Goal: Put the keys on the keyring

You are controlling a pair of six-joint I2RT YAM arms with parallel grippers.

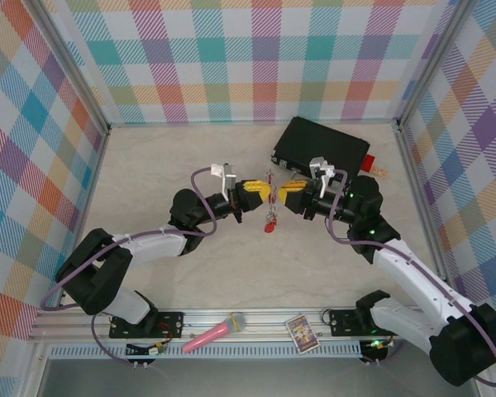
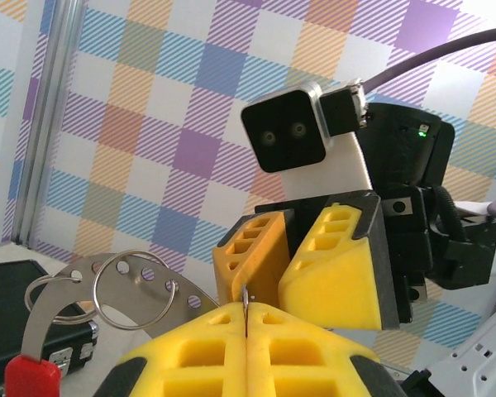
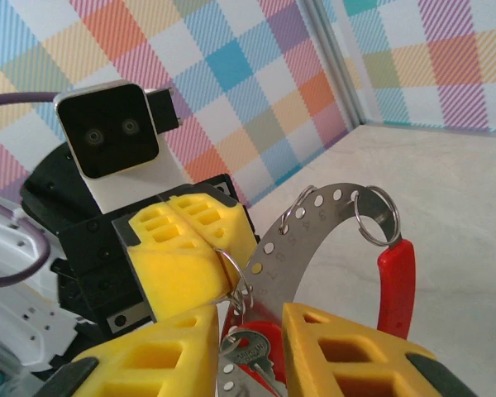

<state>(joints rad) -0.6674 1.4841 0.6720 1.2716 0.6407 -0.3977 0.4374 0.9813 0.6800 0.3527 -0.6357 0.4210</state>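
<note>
Top external view: your left gripper is clamping the keyring in midair above the table; your right gripper is holding its jaws apart around the hanging keys.

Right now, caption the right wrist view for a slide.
Left gripper clamps the keyring; keys hang inside the open right gripper.
</note>
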